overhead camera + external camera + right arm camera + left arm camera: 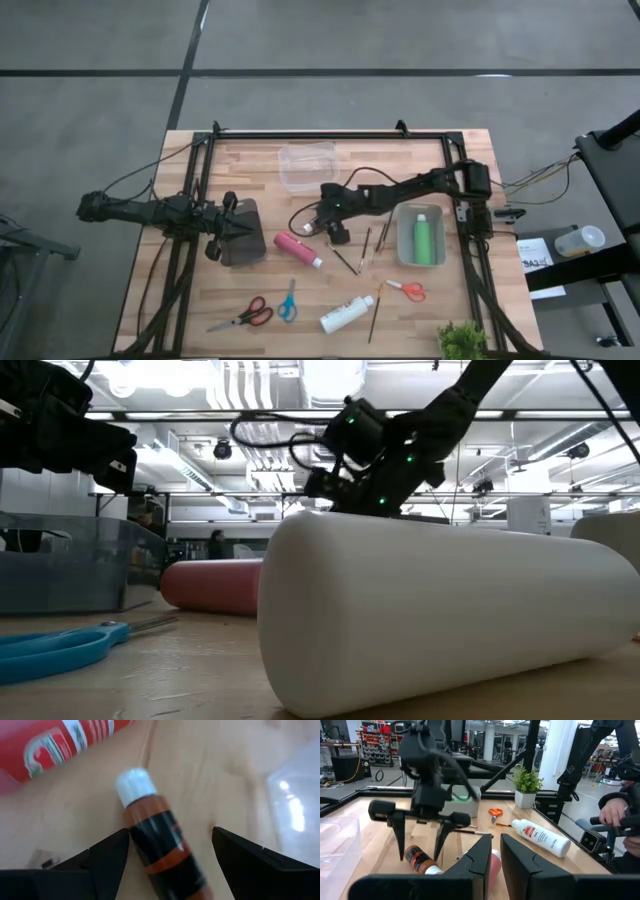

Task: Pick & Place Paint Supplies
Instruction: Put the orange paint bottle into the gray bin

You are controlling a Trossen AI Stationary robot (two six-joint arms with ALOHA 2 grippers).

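A tiny dark brown paint bottle [162, 852] with a white cap lies on its side on the wooden table [200, 300]. My right gripper [170, 840] is open and slants down over it, one finger on each side of the bottle [419, 859], close to it. I see no contact. The red bottle [297, 248] lies just beside them. The white bottle [347, 314] lies near the front edge. The green bottle [422, 240] lies in a grey tray [403, 258]. Thin brushes [366, 250] lie between them. My left gripper [495, 847] waits at the left, level, shut but for a slit, holding nothing.
A dark bin [240, 255] sits under the left gripper, and a clear tub [307, 165] stands at the far middle. Red scissors [245, 317], blue scissors [287, 300] and small orange scissors [408, 290] lie near the front. A potted plant [460, 342] is at the front right. A person's hand [612, 815] shows beyond the table.
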